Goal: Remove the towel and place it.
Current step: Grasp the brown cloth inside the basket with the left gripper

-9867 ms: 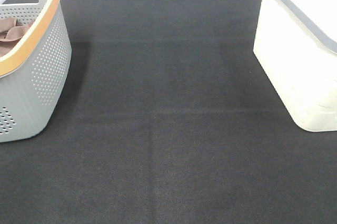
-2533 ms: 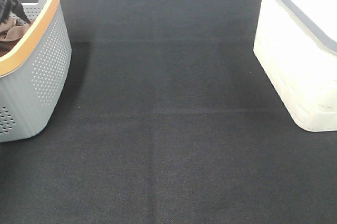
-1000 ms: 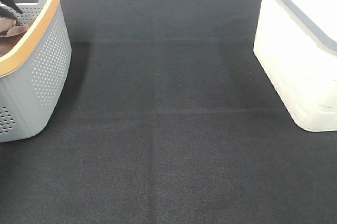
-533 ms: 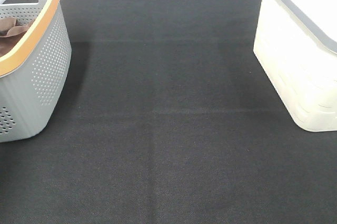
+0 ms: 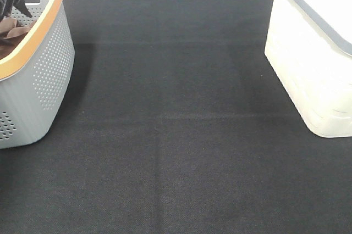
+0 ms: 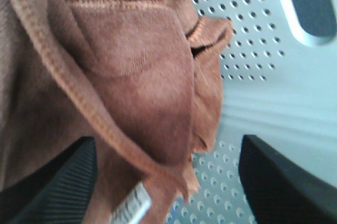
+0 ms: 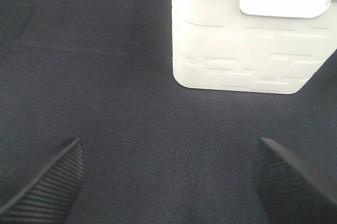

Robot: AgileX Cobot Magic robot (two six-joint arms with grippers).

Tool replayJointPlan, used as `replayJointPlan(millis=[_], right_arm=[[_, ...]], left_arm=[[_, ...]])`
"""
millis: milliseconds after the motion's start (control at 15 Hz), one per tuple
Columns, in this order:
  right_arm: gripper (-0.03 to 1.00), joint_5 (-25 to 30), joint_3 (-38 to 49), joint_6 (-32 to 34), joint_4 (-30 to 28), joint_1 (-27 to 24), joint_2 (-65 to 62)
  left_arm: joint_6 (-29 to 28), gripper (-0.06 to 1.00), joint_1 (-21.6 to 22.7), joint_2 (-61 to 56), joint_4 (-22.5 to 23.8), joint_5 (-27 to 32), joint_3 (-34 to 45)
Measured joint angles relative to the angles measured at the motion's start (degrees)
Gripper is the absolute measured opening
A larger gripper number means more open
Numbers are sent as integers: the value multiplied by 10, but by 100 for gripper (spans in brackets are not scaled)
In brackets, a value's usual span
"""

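A: Where's the towel (image 6: 131, 71)?

B: Crumpled inside the grey basket (image 5: 47, 63), at the left side of the black mat (image 5: 176, 135). Not out yet. Reddish-brown microfibre with a stitched hem (image 6: 73, 92) and a white tag (image 6: 130, 206) at one edge.

A: Handling?

B: By the look of it: light, limp, zero stiffness. It'll likely drape and trail once lifted, and could snag on the basket's rim. Not slippery, the pile should give the fingers some bite. Nothing fragile.

A: Grasp point?

B: Best bet is the raised fold with the hem ridge, near the tag. That's doubled fabric standing proud of the heap. Pinching a flat layer risks getting nothing, or the basket wall. The wrist view doesn't show whether another cloth sits underneath, so a deep grab might take more than one.

A: Left arm pose?

B: Left gripper (image 6: 167, 142) is over the basket's opening at its far end, pointing down at the cloth, close above it. Fingers are spread wide, one on each side of the fold, nothing pinched. Can't confirm contact with the fabric.

A: Right?

B: Right gripper (image 7: 168, 142) hangs over bare mat, aimed toward the white bin (image 7: 247, 50), well apart from the towel. Jaws wide, empty.
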Motion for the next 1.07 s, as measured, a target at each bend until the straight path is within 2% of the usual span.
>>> replayJointPlan(millis=[133,200,267,333,467,533,867,1067], right_arm=[[82,0,0,0,0,0,0],[82,0,0,0,0,0,0],[82,0,0,0,0,0,0],[82,0,0,0,0,0,0],[82,0,0,0,0,0,0],[82,0,0,0,0,0,0],[82,0,0,0,0,0,0],[82,0,0,0,0,0,0]], left_arm=[[0,61,0,9,-2,-11,0],[0,61,0,9,-2,-11,0],[0,53,0,10,-2,-13,0],[0,41,0,11,-2,-15,0],[11,8,0,11,-1,-18,0],[30,1,0,11,0,-19,0],[60,0,0,0,-1,-19,0],[141,0,0,-59,-1,-19,0]])
